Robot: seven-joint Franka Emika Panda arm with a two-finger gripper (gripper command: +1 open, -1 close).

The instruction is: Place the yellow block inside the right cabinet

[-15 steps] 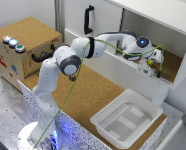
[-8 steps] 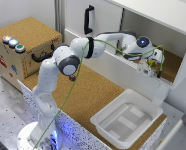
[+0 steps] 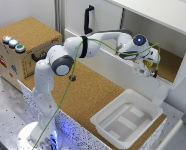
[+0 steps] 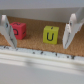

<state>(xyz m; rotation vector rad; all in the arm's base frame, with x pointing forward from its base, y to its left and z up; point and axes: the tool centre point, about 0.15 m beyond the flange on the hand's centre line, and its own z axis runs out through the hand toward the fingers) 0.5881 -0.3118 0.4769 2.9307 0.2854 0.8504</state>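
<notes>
- right cabinet [image 3: 169, 62]: white box, cork floor, at the white tray's [image 3: 124, 120] 1 o'clock
- gripper [image 3: 152, 70]: reaching inside, fingers spread apart, holding nothing
- yellow block [image 4: 50, 34]: on the cork floor between the fingers, untouched; red cube [image 4: 18, 30] at its 9 o'clock

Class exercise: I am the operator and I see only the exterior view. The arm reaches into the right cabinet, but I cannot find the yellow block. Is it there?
Observer: Yes. The wrist view shows the yellow block on the cork floor of the right cabinet.
Operator: Is it gripped?
Observer: No. The gripper is open; the block sits between the fingers, touching neither.
Operator: Anything else nearby?
Observer: A red cube sits beside the yellow one.
</notes>
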